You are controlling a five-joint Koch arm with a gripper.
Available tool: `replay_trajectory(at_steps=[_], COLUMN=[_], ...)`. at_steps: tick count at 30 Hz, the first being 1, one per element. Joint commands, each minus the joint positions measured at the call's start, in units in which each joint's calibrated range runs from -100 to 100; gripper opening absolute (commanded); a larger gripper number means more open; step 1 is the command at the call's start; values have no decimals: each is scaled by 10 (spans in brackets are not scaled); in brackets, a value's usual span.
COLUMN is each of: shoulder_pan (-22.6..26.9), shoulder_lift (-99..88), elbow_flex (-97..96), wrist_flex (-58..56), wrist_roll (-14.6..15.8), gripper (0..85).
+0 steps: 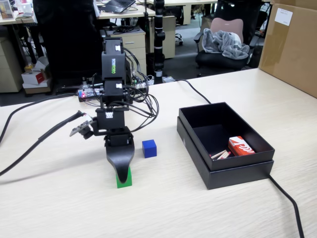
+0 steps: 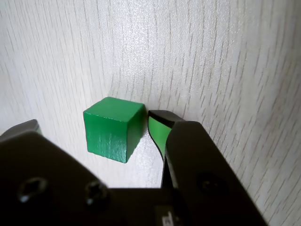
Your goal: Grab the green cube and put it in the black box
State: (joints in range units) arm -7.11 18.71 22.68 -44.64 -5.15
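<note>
Green cube (image 2: 113,129) sits on pale wood-grain table (image 1: 59,208), directly under your gripper (image 2: 94,129). In wrist view, jaws stand apart, one each side of cube; green-padded fingertip (image 2: 157,129) lies just beside cube at 3 o'clock, other tip pokes in at 9 o'clock. Nothing clamped. In fixed view, blue cube (image 1: 149,148) sits at 2 o'clock from gripper, near. Black box (image 1: 224,144) lies well apart at 3 o'clock; you see small red packet (image 1: 240,146) inside.
</note>
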Motion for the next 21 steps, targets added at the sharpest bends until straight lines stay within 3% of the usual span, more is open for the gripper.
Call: replay_trajectory(at_steps=[1,6,12,14,21], shoulder_pan=[0,0,0,-1,-3], shoulder_lift=[-4,2,4,4,-18], elbow_flex=[30,34,38,37,37], wrist_flex=[5,5,15,35,41], wrist_roll=[2,3,3,2,2], gripper=[402,299,122,23,9])
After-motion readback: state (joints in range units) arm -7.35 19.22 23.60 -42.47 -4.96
